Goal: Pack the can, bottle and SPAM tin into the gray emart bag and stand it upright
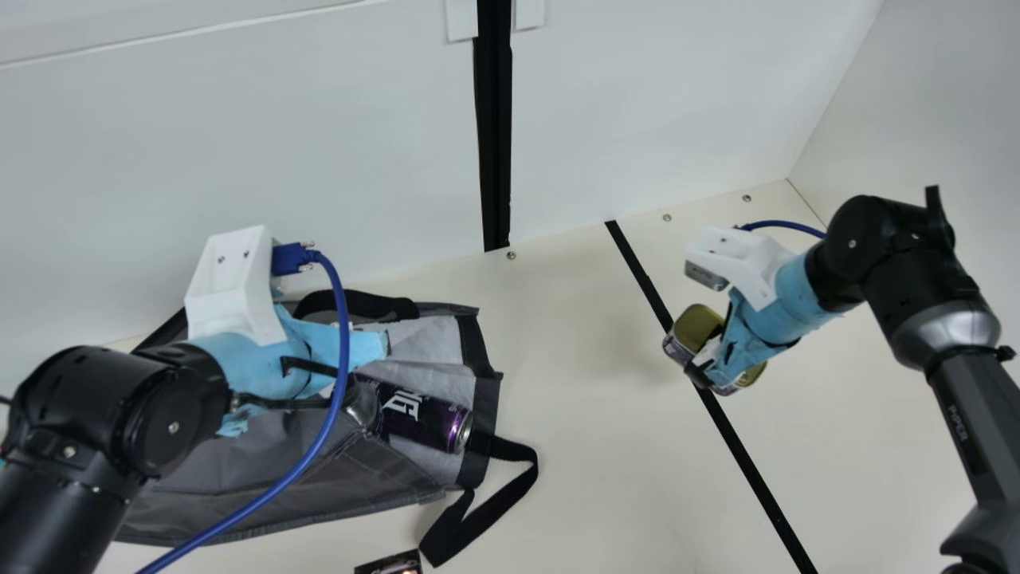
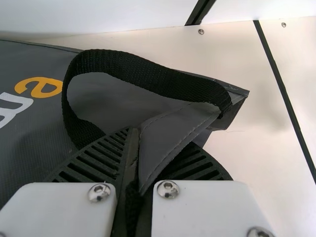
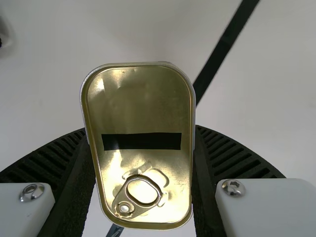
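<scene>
At lower left, the gray emart bag (image 1: 358, 478) is pinched by the left claw (image 1: 374, 347); at right, the SPAM tin (image 1: 696, 325) is held by the right claw (image 1: 706, 368).

Gray emart bag (image 1: 271, 486) toward 8 o'clock of the main view's centre, SPAM tin (image 1: 698, 324) toward 4.
The bag lies flat, its mouth facing about 3 o'clock, with the purple-and-black can (image 1: 426, 418) on its side in the opening, toward 7 o'clock; one black handle (image 1: 522, 478) loops onto the cream table (image 1: 590, 494). The blue-wrapped left gripper (image 1: 362, 347) is over the bag toward 8 o'clock. The right gripper (image 1: 705, 357) grips the tin, near the black strip (image 1: 749, 458) running from 2 toward 5.
</scene>
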Available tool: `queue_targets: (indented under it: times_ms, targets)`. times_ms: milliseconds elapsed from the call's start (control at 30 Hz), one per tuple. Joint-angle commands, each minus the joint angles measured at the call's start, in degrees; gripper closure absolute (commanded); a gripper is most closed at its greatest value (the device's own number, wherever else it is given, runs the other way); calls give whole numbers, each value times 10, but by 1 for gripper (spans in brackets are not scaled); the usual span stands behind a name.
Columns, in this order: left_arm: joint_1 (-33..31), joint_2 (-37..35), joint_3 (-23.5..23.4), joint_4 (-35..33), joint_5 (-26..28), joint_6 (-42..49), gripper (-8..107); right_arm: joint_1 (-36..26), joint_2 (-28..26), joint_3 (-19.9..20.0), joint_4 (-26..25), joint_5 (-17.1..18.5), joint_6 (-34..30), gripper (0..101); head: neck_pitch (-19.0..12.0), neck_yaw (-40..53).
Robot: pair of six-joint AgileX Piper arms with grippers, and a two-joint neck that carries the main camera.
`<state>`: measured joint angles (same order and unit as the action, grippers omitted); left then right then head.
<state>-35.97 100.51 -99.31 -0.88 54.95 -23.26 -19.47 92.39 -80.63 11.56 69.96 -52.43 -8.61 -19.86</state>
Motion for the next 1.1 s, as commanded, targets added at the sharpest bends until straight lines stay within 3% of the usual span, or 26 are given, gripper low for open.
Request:
queue_targets:
  times_ms: [0, 1067]
  targets:
    - [0, 0, 0, 0, 0, 0, 107, 15, 1, 0, 1, -1, -1, 101, -14, -1]
    - [0, 0, 0, 0, 0, 0, 107, 186, -42, 66, 34, -1, -5, 101, -14, -1]
